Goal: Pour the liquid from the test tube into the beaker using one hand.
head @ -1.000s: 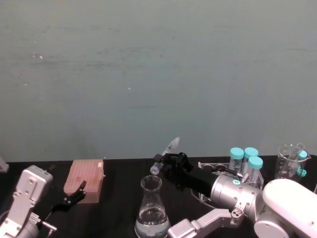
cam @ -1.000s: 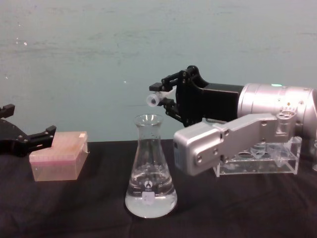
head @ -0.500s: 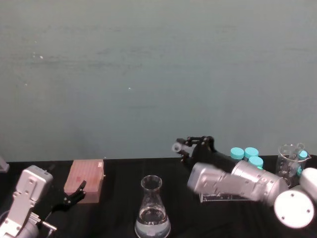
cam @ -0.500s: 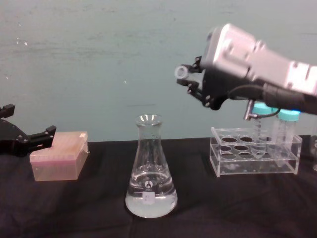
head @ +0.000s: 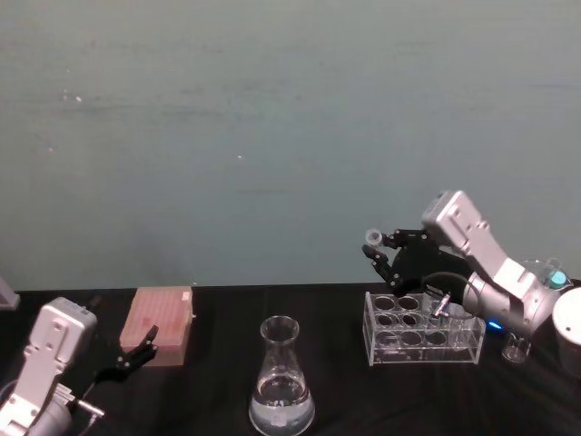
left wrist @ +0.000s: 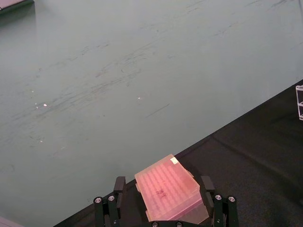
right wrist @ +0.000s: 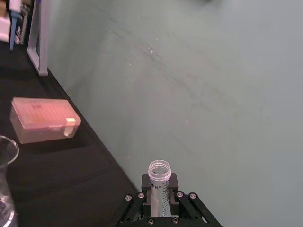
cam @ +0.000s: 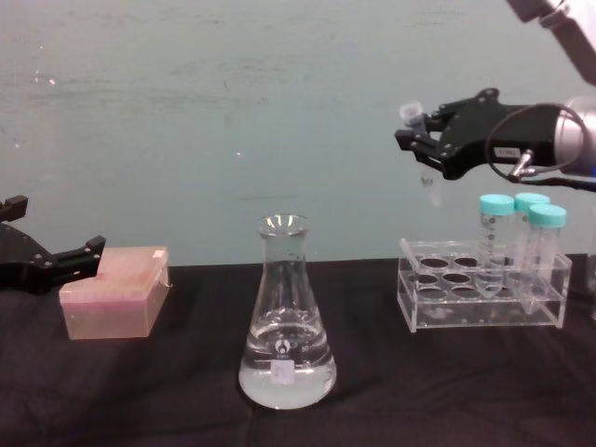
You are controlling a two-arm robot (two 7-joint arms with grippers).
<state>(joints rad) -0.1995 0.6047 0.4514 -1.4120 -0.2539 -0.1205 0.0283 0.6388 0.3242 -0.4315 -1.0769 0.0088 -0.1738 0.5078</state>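
The beaker [cam: 286,317] stands upright at the table's middle, and clear liquid [cam: 286,384] pools in its wide base. In the head view the beaker [head: 282,381] is near the front edge. My right gripper [cam: 421,142] is shut on the test tube [cam: 409,114], held roughly upright, rim up, above the left end of the clear rack [cam: 484,303], well right of the beaker. The right wrist view shows the test tube [right wrist: 159,183] clamped between the fingers. I cannot tell whether liquid remains in it. My left gripper [cam: 56,263] stays open, parked at the far left.
A pink tip box [cam: 114,303] lies left of the beaker, just ahead of my left gripper [left wrist: 163,210]. Three tubes with turquoise caps [cam: 496,207] stand in the rack's right end. A glass measuring beaker [head: 537,282] stands at the far right.
My right arm has swung right and up, away from the beaker's mouth. The test tube went from tilted over the beaker to roughly upright over the rack. The left arm is still.
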